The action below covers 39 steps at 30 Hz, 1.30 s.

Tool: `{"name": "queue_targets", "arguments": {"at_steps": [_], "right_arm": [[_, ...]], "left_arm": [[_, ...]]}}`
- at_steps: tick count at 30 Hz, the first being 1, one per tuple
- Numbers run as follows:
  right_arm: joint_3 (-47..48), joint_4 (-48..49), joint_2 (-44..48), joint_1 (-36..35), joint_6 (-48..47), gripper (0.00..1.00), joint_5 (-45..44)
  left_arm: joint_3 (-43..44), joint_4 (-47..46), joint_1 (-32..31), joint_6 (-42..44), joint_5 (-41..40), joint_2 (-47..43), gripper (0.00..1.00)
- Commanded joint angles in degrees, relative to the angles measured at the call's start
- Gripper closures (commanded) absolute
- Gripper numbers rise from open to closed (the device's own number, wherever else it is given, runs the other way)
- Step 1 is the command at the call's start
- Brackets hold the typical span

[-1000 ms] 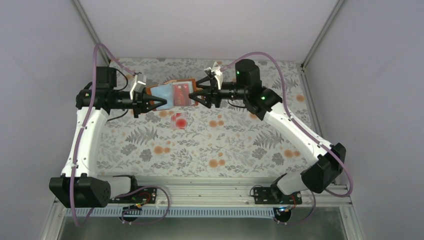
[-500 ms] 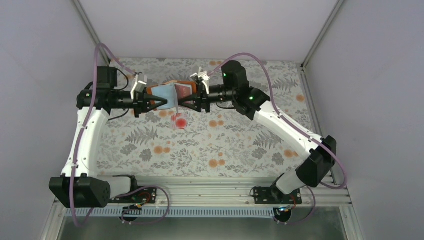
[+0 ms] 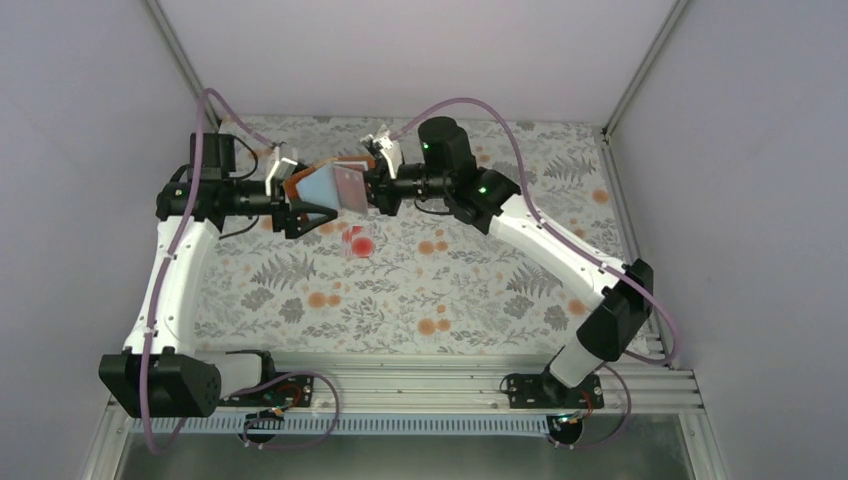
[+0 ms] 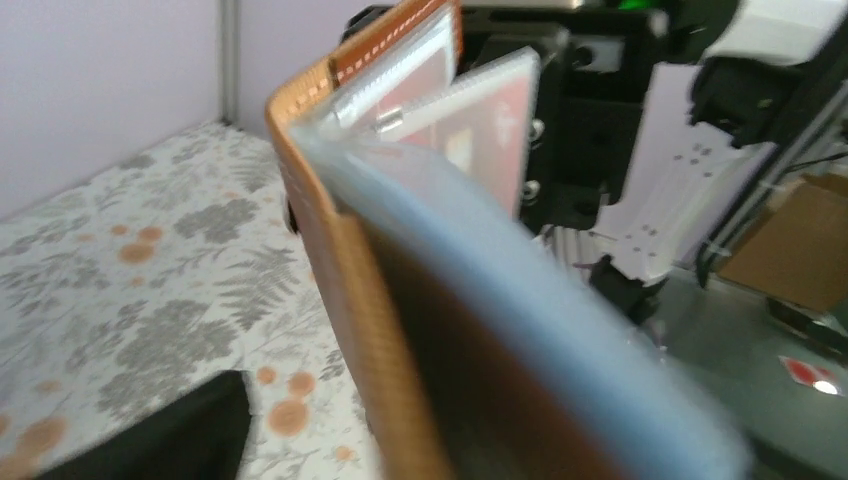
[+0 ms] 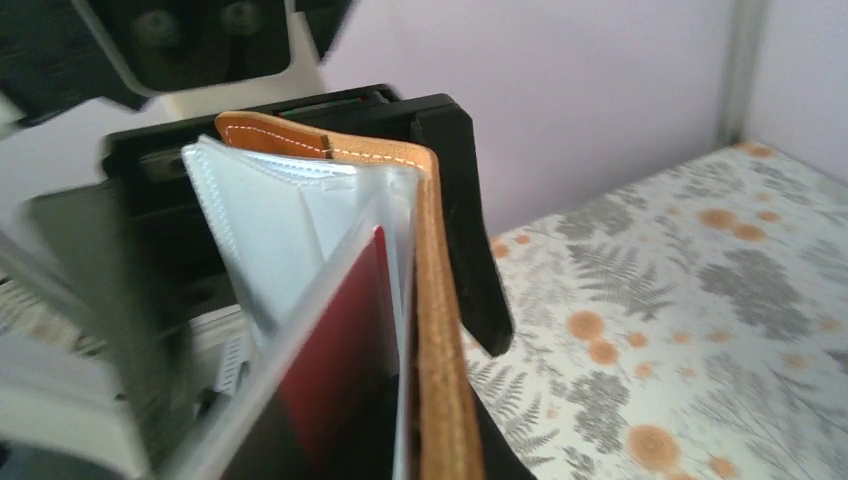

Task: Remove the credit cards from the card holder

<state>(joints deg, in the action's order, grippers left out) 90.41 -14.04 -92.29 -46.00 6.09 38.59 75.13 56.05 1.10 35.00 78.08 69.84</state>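
L end effector (image 3: pixel 305 205) lets go of card holder (image 3: pixel 322 183); R end effector (image 3: pixel 372 187) grip hidden, can't tell

Your left arm (image 3: pixel 165 285) and right arm (image 3: pixel 555 250) match: white shells on long links, black housings at each joint. A mauve cable (image 3: pixel 199 125) loops along each. Green lights (image 3: pixel 483 187) glow on the right arm. The left tool (image 3: pixel 306 208) and right tool (image 3: pixel 372 188) are black.

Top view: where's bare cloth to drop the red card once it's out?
Free: the tablecloth between the blotched card and the arm bases, plus the far right corner past the right arm. Crowded: far left-centre, where left gripper and right gripper meet at the card holder.
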Motion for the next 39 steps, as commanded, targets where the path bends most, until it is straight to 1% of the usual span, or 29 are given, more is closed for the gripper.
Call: {"name": "queue_targets", "arguments": {"at_steps": [1, 2, 3, 5, 6, 8, 10, 12, 15, 18, 21, 23, 28, 32, 35, 38, 39], "right_arm": [[6.8, -8.1, -0.8, -1.4, 5.1, 0.96, -19.2], [8.4, -10.7, -1.5, -1.3, 6.6, 0.96, -23.8], [10.2, -14.1, -2.3, -1.4, 8.1, 0.96, -28.2], [14.5, -21.4, -6.2, -1.5, 11.0, 0.96, -37.3], [16.6, -27.2, -7.8, -1.7, 13.0, 0.96, -43.1], [20.6, -34.7, -10.8, -1.9, 14.6, 0.96, -55.2], [22.2, -39.5, -12.9, -1.9, 15.4, 0.96, -61.5], [23.1, -41.6, -13.8, -1.9, 15.5, 0.96, -63.1], [21.3, -37.9, -12.3, -1.9, 13.4, 0.96, -57.3], [17.7, -31.0, -9.5, -1.9, 8.9, 0.96, -45.3], [14.5, -25.4, -6.6, -1.9, 6.2, 0.96, -34.9], [12.7, -23.0, -4.6, -1.9, 5.0, 0.96, -31.8], [8.9, -18.4, 0.7, -1.7, 1.2, 0.96, -22.2], [6.6, -15.6, 3.2, -1.3, -1.9, 0.96, -13.0], [5.0, -14.3, 4.5, -0.5, -2.9, 0.96, -8.8], [4.7, -13.8, 4.5, 0.2, -3.4, 0.96, -5.0], [4.7, -13.7, 4.4, 0.4, -3.5, 0.96, -3.8]], "left_arm": [[-0.7, -7.8, -0.1, -8.6, -13.2, -0.9, 0.0], [-1.0, -9.0, -0.1, -10.0, -18.1, -0.8, 0.0], [-1.4, -10.0, -0.1, -11.0, -20.6, -0.7, 0.0], [-1.9, -11.2, -0.1, -12.6, -24.0, -0.7, 0.0], [-2.1, -11.7, -0.1, -13.4, -25.9, -0.8, 0.0], [-1.9, -12.5, -0.1, -14.4, -30.2, -0.9, 0.0], [-1.7, -12.9, -0.1, -15.4, -34.0, -0.8, 0.0], [-1.8, -13.1, -0.1, -15.7, -34.7, -0.6, 0.0], [-2.3, -13.3, -0.1, -15.8, -31.6, -0.4, 0.0], [-3.1, -13.6, -0.1, -16.1, -27.9, -0.2, 0.0], [-4.4, -13.6, -0.1, -16.4, -20.8, 0.2, 0.0], [-4.8, -13.5, -0.1, -16.0, -16.5, 0.3, 0.0], [-4.5, -13.2, 0.0, -15.5, -18.1, 0.1, 0.0], [-4.6, -12.3, 0.1, -14.2, -15.0, -0.2, 0.0], [-3.7, -10.3, 0.2, -11.7, -10.7, -0.5, 0.0], [-2.9, -7.0, 0.3, -7.5, -2.9, -0.3, 0.0], [-2.6, -5.4, 0.3, -5.6, -0.1, -0.3, 0.01]]}}
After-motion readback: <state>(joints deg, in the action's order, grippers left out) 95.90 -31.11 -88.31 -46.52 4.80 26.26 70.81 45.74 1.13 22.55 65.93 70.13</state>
